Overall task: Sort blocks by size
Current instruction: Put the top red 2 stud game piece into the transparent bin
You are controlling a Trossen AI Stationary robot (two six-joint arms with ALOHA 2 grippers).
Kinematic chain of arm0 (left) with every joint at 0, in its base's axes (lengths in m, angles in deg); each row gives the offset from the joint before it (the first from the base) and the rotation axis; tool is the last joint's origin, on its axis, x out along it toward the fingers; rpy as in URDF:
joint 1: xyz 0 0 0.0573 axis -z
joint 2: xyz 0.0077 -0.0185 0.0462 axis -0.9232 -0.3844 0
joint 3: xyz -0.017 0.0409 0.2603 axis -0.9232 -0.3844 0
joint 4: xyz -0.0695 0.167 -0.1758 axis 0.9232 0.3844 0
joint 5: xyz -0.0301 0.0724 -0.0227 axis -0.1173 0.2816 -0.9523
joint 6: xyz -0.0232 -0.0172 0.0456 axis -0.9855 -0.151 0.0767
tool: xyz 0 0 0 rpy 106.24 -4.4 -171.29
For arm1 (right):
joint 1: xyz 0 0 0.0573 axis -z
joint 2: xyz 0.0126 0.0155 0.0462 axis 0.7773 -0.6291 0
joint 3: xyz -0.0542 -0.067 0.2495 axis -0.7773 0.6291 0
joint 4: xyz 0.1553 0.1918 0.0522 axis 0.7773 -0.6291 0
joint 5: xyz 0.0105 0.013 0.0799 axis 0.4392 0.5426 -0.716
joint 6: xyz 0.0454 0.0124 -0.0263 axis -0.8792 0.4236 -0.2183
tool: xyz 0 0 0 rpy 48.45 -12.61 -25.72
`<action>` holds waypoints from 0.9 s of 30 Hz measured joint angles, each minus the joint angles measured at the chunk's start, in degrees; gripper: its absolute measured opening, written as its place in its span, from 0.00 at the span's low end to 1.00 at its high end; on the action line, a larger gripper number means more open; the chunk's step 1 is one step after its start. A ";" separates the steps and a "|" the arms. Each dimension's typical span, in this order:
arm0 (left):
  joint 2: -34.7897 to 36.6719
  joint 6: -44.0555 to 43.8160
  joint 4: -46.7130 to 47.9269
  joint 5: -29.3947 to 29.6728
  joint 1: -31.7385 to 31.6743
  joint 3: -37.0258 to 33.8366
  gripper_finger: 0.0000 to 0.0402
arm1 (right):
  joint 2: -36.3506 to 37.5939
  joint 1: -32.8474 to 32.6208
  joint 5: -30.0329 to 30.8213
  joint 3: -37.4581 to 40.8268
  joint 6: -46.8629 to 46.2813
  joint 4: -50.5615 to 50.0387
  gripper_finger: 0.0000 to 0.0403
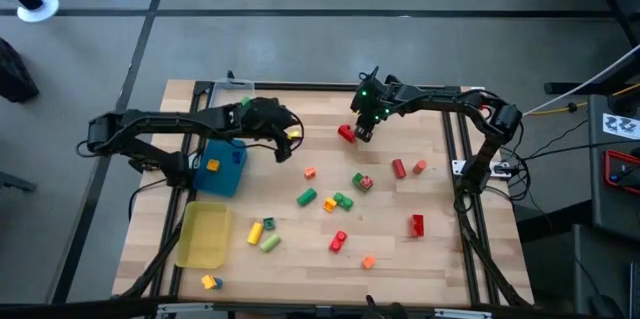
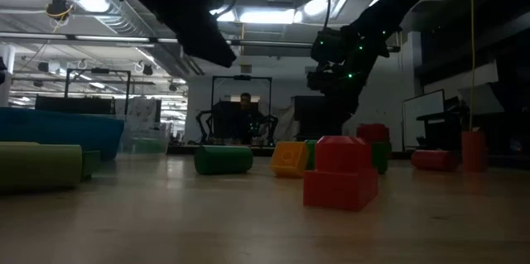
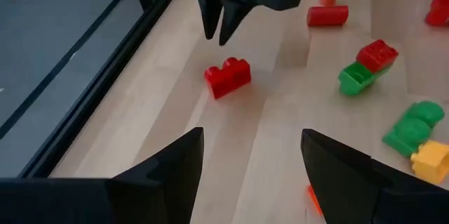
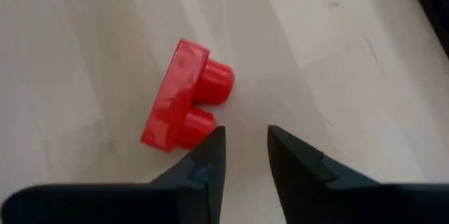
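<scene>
Most blocks (image 1: pixel 340 202) lie loose mid-table; only a couple sit on the blue tray (image 1: pixel 222 167), so sorting has barely begun. Beside my right gripper (image 4: pixel 243 155), jaws parted, empty, lies a red brick (image 4: pixel 184 96). My left gripper (image 3: pixel 249 161) hovers open near the tray. Tray contents are hard to make out.

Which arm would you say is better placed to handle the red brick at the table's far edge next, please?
The right. Its gripper hangs right beside the red brick, jaws slightly parted and empty, whereas the left gripper hovers open farther off, near the blue tray.
</scene>
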 joint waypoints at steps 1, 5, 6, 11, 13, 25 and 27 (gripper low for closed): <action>-0.55 0.01 -0.71 0.01 0.00 0.00 0.56 | 0.02 0.00 -0.01 0.00 0.64 -0.28 0.30; -2.06 1.17 -1.55 0.08 -0.04 0.02 0.56 | 0.04 -0.02 -0.18 -0.02 0.80 -0.62 0.39; -2.41 1.47 -1.60 0.06 -0.03 0.00 0.56 | 0.04 -0.38 -0.93 -0.02 0.80 -0.62 0.40; -3.81 1.86 -1.45 0.06 -0.02 0.00 0.56 | 0.08 -3.21 -2.82 -0.02 2.60 0.08 0.47; -4.33 1.86 -1.32 0.08 -0.02 0.00 0.56 | 0.09 -4.78 -1.17 -0.02 4.08 0.08 0.48; -5.05 1.95 -1.44 0.08 -0.02 0.00 0.56 | 0.09 -11.72 15.82 -0.04 4.86 0.41 0.48; -5.05 1.95 -1.41 0.10 -0.02 0.00 0.56 | 0.09 -11.75 14.86 -0.04 4.28 0.55 0.48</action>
